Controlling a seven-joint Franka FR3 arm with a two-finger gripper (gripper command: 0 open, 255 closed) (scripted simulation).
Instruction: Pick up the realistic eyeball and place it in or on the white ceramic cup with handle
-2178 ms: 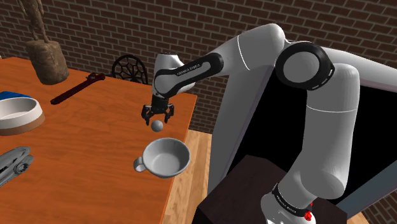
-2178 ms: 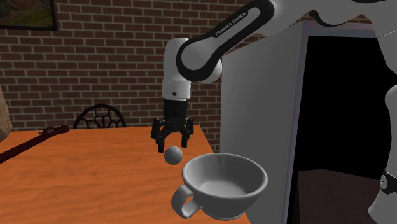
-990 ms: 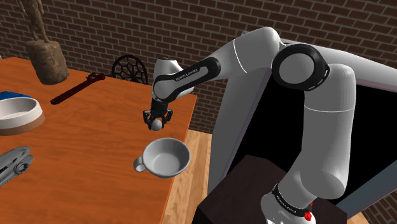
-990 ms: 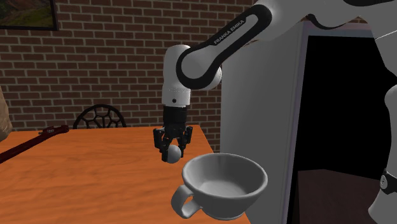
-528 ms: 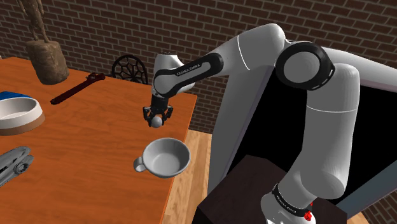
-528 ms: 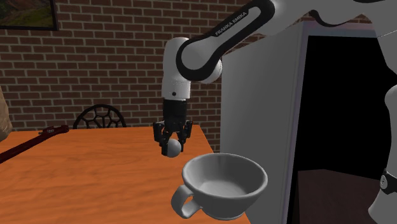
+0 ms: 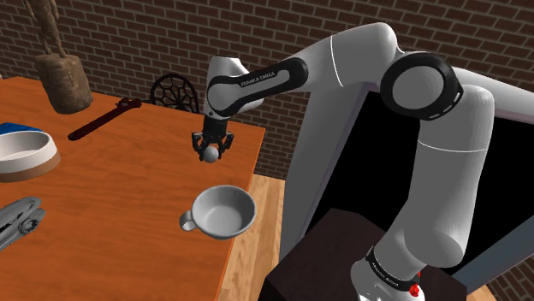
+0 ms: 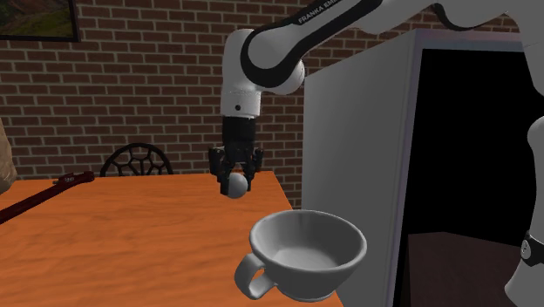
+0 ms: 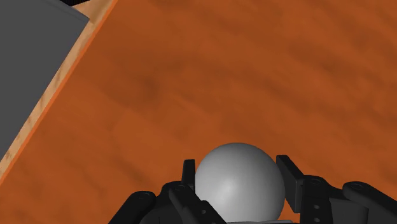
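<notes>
Arm [image 7: 257, 83] lettered FRANKA EMIKA, gripper [image 8: 234, 184] pinching grey eyeball [image 9: 238, 181] — above table [image 7: 128, 197], cup [image 7: 222, 214] nearby

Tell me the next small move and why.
Probably carry the grey ball, which the gripper clasps clear of the table, sideways until it hangs over the handled cup; the cup stands off to one side, not beneath it.

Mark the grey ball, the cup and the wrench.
grey ball [image 9: 238, 181]: wrist view, middle of its front surface.
cup [image 8: 307, 274]: second exterior view, outer wall.
wrench [image 7: 101, 120]: shoulder view, middle of the shaft.
</notes>
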